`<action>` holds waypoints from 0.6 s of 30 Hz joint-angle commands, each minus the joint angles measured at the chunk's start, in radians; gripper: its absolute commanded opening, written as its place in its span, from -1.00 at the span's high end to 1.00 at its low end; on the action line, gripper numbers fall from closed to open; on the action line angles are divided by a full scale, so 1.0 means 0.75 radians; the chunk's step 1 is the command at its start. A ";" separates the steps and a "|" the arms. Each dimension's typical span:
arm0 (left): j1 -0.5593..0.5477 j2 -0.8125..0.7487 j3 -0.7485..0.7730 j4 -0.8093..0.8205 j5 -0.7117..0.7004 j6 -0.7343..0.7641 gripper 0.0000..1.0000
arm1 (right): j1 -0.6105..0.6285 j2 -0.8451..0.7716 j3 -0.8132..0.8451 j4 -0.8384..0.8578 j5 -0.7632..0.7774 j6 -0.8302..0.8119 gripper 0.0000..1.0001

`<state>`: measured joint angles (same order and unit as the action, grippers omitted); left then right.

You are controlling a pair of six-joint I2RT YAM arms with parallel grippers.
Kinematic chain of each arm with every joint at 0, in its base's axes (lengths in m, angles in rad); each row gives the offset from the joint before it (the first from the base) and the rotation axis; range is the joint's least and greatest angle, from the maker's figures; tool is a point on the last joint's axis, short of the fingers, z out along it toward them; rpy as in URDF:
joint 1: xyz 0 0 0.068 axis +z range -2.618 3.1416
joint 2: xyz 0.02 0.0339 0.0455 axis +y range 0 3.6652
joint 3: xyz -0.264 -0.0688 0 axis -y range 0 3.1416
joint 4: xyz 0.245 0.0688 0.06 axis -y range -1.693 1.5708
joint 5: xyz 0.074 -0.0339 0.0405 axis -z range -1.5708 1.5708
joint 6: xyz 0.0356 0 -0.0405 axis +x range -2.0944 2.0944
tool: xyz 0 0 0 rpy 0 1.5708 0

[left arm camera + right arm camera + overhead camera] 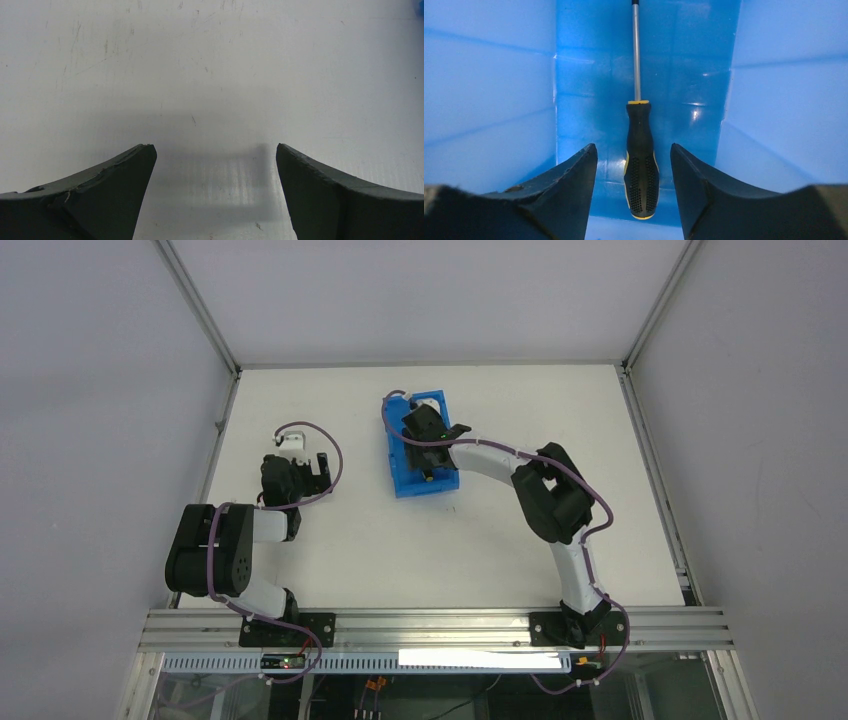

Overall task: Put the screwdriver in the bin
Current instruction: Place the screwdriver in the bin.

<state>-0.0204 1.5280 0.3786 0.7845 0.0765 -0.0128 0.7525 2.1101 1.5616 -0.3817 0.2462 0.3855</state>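
Note:
The screwdriver [640,170] lies flat on the floor of the blue bin [489,90], black handle with yellow trim nearest me, thin metal shaft pointing away. My right gripper [632,146] is down inside the bin, open. Its fingers stand on either side of the handle with a gap of blue floor on each side, touching nothing. From above, the bin [425,488] sits at the middle back of the table with the right gripper [420,435] over it. My left gripper [305,475] hangs open and empty over bare table [215,75].
The bin's sloped walls close in on both sides of the right fingers [719,190]. A blue corner of the bin [421,4] shows at the top right of the left wrist view. Metal frame rails [430,625] run along the table's near edge.

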 commanded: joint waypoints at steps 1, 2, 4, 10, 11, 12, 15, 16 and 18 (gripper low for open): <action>-0.010 -0.027 0.000 0.036 -0.027 -0.005 -0.99 | 0.001 -0.055 0.065 0.014 0.012 0.010 -0.18; -0.011 -0.028 0.000 0.036 -0.027 -0.005 -0.98 | 0.002 -0.068 0.067 0.011 0.015 0.010 -0.19; -0.012 -0.027 0.000 0.036 -0.027 -0.005 -0.98 | 0.003 -0.094 0.078 -0.005 0.017 0.009 -0.19; -0.012 -0.027 0.000 0.036 -0.026 -0.005 -0.98 | 0.009 -0.156 0.146 -0.094 0.050 -0.009 -0.19; -0.012 -0.028 0.000 0.036 -0.027 -0.005 -0.98 | 0.011 -0.167 0.158 -0.109 0.054 -0.013 -0.19; -0.012 -0.027 0.000 0.036 -0.026 -0.005 -0.98 | 0.011 -0.178 0.170 -0.123 0.061 -0.019 -0.19; -0.012 -0.027 0.000 0.036 -0.028 -0.005 -0.98 | 0.011 -0.210 0.208 -0.167 0.079 -0.036 -0.20; -0.012 -0.027 0.000 0.036 -0.028 -0.005 -0.98 | 0.013 -0.220 0.223 -0.182 0.086 -0.045 -0.20; -0.012 -0.028 0.000 0.037 -0.025 -0.005 -0.98 | 0.012 -0.240 0.268 -0.214 0.093 -0.068 -0.20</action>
<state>-0.0204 1.5280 0.3786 0.7845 0.0765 -0.0128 0.7544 2.0254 1.6775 -0.4995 0.2787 0.3702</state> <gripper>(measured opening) 0.992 0.600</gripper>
